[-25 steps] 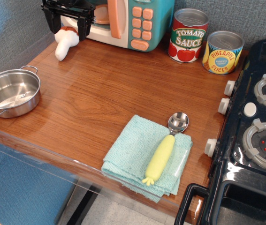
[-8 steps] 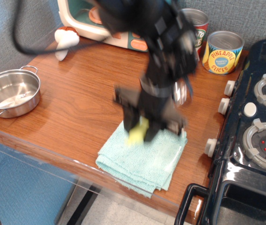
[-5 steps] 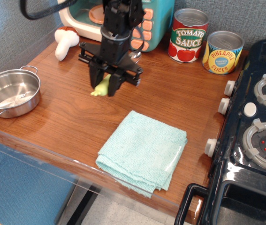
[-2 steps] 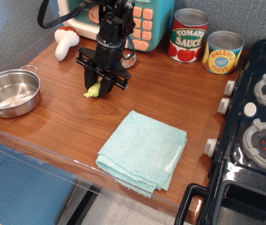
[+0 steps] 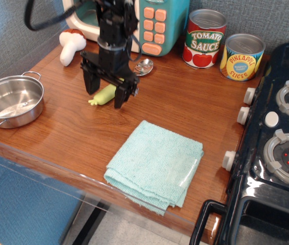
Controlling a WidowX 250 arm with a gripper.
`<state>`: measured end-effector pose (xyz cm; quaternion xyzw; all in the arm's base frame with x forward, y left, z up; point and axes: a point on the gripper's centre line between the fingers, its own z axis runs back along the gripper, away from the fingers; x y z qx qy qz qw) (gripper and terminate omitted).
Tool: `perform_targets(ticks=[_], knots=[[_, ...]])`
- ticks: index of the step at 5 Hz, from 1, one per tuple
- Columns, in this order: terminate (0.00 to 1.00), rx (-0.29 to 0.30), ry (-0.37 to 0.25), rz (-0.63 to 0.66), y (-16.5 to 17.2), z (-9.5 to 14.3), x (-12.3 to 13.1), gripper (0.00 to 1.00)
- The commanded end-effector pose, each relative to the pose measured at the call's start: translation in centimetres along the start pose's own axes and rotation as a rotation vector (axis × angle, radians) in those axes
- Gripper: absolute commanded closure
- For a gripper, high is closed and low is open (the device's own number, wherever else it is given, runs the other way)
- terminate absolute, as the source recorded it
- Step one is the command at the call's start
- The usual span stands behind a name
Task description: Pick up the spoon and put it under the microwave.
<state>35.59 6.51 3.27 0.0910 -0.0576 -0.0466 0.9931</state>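
Since 0.4 s ago the fingers have parted and the spoon (image 5: 117, 82) has gone from clamped between them to lying flat on the wooden counter (image 5: 73, 127); over the full run it has travelled from the folded cloth at the front edge to the back of the counter.

Gripper (image 5: 104, 95): released, jaws spread wide, one fingertip on each side of the pale yellow-green handle, neither visibly pressing it. Tips sit at or just above the wood; contact with the surface cannot be told.

Spoon: handle lies between the fingers, frilled end poking out toward the front-left of the gripper. Shiny bowl sits behind and to the right of the gripper, on the counter just in front of the microwave (image 5: 157, 25), below its peach button panel. Middle of the spoon is hidden by the gripper body.

Behind-left of the gripper: white mushroom toy (image 5: 70, 46), lying beside the microwave's left corner, well clear of the fingers.

Far left: steel pot (image 5: 9, 99) near the counter edge.

Front-right: teal cloth (image 5: 157, 163), folded, bare.

Back-right: tomato sauce can (image 5: 205, 38), then pineapple slices can (image 5: 242, 56) just beside it.

Far right: black toy stove (image 5: 282, 153).
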Motion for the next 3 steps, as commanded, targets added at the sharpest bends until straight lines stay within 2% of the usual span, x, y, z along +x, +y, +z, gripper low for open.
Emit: perform_targets(ticks=[1,2,3], knots=[[0.00,-0.046,-0.142,0.026,0.97,4.77,-0.29,0.00],[0.00,-0.046,-0.142,0.026,0.97,4.77,-0.29,0.00],[1.00,-0.046,-0.142,0.026,0.97,4.77,-0.29,0.00]])
